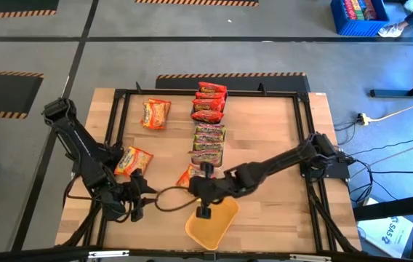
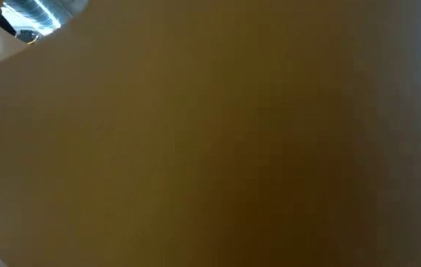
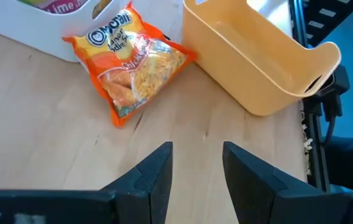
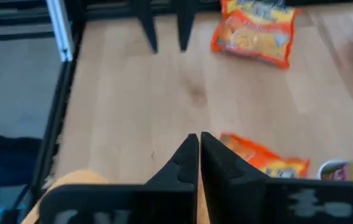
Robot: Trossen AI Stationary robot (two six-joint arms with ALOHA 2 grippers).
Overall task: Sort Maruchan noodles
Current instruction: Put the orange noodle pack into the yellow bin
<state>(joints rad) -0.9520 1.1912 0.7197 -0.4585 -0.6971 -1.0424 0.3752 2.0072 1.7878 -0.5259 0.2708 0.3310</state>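
Observation:
Maruchan noodle packets lie flat on the wooden table. Two orange-yellow ones (image 1: 155, 113) (image 1: 134, 160) are at the left. A third (image 3: 133, 65) (image 4: 263, 155) lies partly under my right arm. Red packets (image 1: 210, 102) and green-and-red packets (image 1: 209, 143) form a column in the middle. An orange-yellow tray (image 1: 212, 222) (image 3: 257, 62) stands at the near edge. My left gripper (image 1: 150, 193) (image 3: 195, 158) is open and holds nothing; it points toward the third packet and the tray. My right gripper (image 1: 193, 189) (image 4: 198, 146) is shut, holds nothing, and hangs above the table, pointing left.
A black frame (image 1: 119, 98) runs round the work area. A white tray (image 3: 40, 25) (image 4: 350, 169) holds the green-and-red packets beside the third orange packet. The orange-yellow tray (image 2: 210, 133) fills nearly the whole low view. Bare wood lies at the right (image 1: 272, 131).

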